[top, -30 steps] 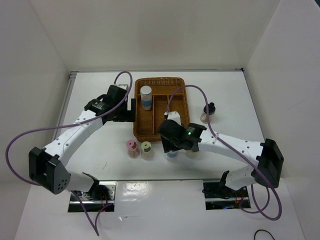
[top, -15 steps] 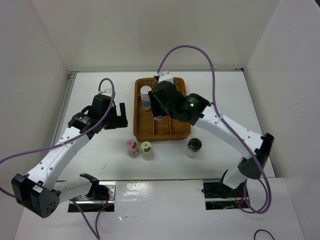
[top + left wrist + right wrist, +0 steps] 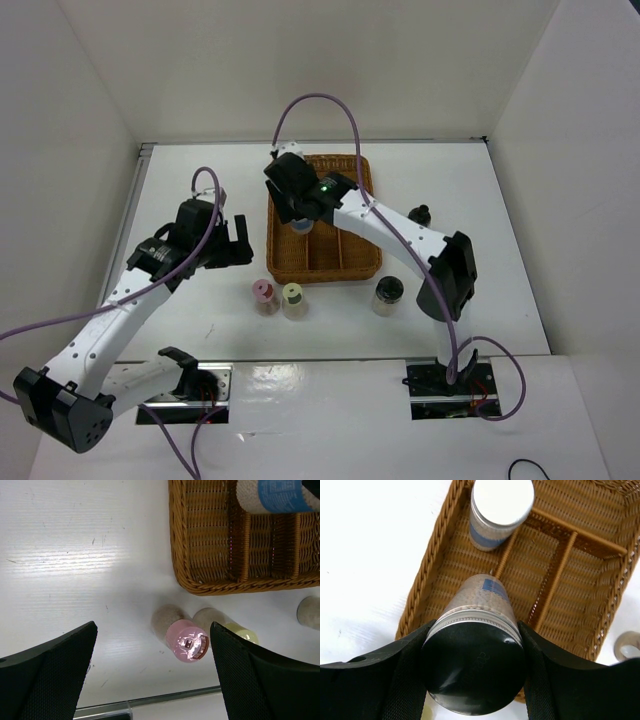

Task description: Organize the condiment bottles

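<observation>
Now, wicker tray (image 3: 427, 575), 1 standing shaker (image 3: 501, 510) (held shaker (image 3: 482, 600), right gripper (image 3: 472, 667))

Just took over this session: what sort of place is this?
Likely a lab test booth, not a kitchen: bare white walls enclose a white table holding a wicker tray and shakers.

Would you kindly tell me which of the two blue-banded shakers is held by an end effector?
The blue-banded shaker clamped in the right end effector; the other shaker stands free in the wicker tray.
</observation>
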You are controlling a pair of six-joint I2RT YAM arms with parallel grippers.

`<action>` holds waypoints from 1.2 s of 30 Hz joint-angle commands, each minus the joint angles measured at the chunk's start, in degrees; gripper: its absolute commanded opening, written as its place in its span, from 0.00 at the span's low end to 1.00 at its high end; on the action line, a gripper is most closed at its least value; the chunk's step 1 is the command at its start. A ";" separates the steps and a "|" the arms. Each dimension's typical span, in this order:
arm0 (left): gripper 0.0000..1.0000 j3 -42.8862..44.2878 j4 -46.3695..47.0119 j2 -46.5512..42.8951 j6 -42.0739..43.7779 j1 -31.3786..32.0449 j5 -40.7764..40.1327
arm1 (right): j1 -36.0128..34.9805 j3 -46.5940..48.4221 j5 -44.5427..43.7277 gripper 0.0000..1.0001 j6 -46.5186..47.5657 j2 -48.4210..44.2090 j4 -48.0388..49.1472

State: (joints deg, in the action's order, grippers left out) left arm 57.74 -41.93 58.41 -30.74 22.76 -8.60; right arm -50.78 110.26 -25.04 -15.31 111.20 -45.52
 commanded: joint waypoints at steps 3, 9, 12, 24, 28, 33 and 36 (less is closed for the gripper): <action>0.99 0.27 0.89 -0.84 -0.90 -0.35 1.39 | 1.30 5.49 1.74 0.34 1.34 0.51 8.33; 0.99 -0.25 1.41 -0.84 -0.37 -0.35 1.92 | 1.83 8.04 2.80 0.32 0.81 5.77 8.26; 0.99 -0.25 2.02 -0.84 -0.37 -0.35 1.92 | 1.83 8.92 3.32 0.30 0.28 7.97 7.72; 0.99 -0.78 2.56 -1.37 0.16 -0.35 3.50 | 2.44 8.40 3.94 0.31 -0.77 11.94 9.48; 0.99 -0.78 2.56 -1.37 0.68 -0.35 4.11 | 3.49 7.87 4.56 0.31 -1.30 12.46 10.71; 0.99 -0.78 2.56 -1.37 0.68 -0.35 4.12 | 4.11 6.81 5.26 0.33 -1.92 12.99 10.71; 0.99 -0.78 2.56 -1.37 0.68 -0.35 4.64 | 4.73 6.81 5.79 0.33 -1.92 13.52 10.71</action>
State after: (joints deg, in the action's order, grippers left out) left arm 57.17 -41.06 58.22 -30.24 22.68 -5.43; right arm -46.68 115.87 -18.98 -16.71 124.36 -39.70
